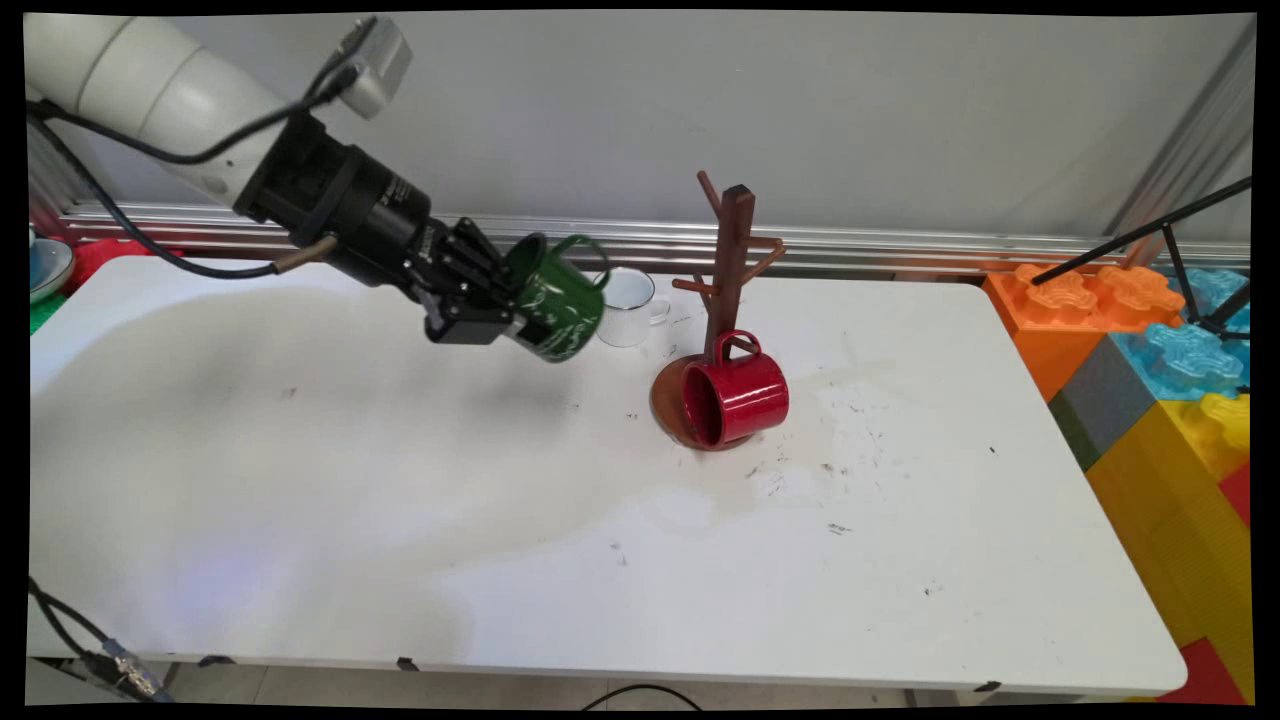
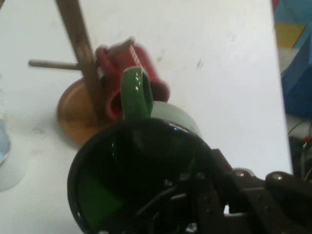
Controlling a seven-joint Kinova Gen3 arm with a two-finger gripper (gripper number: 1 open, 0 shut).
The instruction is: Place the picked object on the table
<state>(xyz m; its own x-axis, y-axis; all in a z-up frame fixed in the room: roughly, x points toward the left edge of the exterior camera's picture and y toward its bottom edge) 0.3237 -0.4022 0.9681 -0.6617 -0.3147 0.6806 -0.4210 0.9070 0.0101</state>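
End effector: your end effector [image 1: 505, 300] was pinching the rim of the green mug [image 1: 555, 300], one finger inside.
Green mug: you had it tipped sideways in the air, above the bench [image 1: 300, 480], handle up.
Mug tree: the wooden rack [image 1: 728, 270] stood well to its right, red mug [image 1: 735, 400] hanging low on it.
White mug: white mug [image 1: 630, 305] stood just behind yours.

White enamel mug [image 1: 630, 305] just beyond the fingers, wooden mug tree [image 1: 727, 290] farther right, red mug [image 1: 738, 400] hanging low on it, white table [image 1: 400, 520], coloured foam blocks [image 1: 1150, 350] far right
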